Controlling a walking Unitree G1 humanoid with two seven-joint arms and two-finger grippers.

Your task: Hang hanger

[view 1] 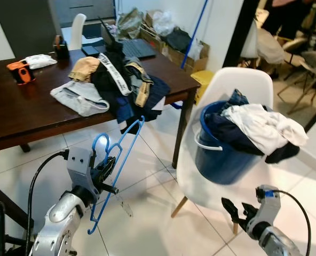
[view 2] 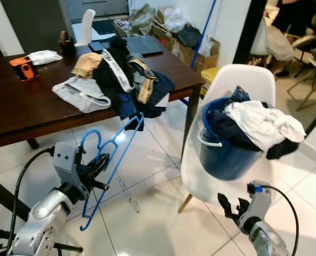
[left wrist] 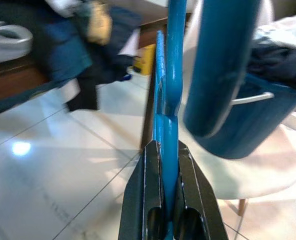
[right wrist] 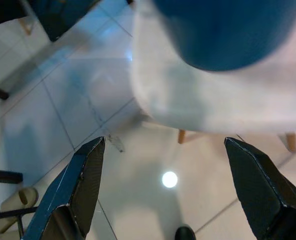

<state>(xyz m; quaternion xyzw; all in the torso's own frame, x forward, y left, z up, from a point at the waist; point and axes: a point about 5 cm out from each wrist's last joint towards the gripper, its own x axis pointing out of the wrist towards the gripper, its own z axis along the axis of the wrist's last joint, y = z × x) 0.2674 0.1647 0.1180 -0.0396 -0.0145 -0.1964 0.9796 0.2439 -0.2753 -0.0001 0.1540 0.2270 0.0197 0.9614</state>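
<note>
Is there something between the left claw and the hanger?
No. The left claw is shut on the blue hanger itself, with nothing between them. No rail or hook to hang it on is visible, so that path cannot be judged.

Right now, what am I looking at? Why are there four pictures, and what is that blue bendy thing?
A walking robot took these. Two pictures come from its head, looking down; two come from cameras on its wrists. The left gripper has its black fingers shut on a blue hanger. The right gripper is open, holding nothing, near a white chair. On that chair sits a blue bucket full of clothes. More clothes lie piled on the brown table.
</note>
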